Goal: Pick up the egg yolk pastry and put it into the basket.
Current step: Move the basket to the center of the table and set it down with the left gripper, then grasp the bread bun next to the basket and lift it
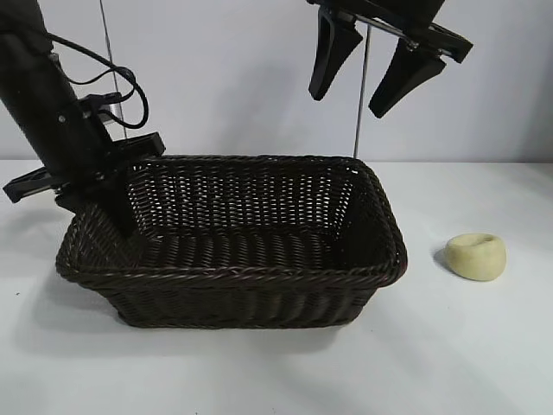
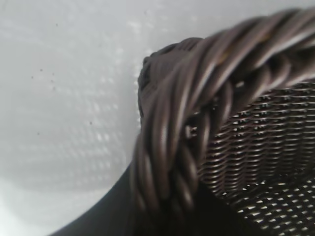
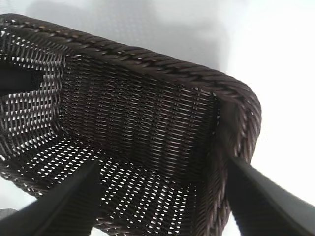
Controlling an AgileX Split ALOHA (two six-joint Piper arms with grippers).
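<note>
The egg yolk pastry point(image 1: 475, 256), a small pale yellow lump with a dimple on top, lies on the white table to the right of the basket, clear of both grippers. The dark brown woven basket point(image 1: 233, 275) stands in the middle with nothing showing inside it. My left gripper point(image 1: 99, 216) is down at the basket's left rim, and that braided rim point(image 2: 206, 98) fills the left wrist view. High over the basket's back right part hangs my right gripper point(image 1: 347, 102), open and holding nothing. Its wrist view looks down into the basket point(image 3: 147, 61).
A white table point(image 1: 484, 346) surrounds the basket, with bare surface in front and to the right around the pastry. A thin vertical rod point(image 1: 360, 95) stands behind the basket against the pale back wall.
</note>
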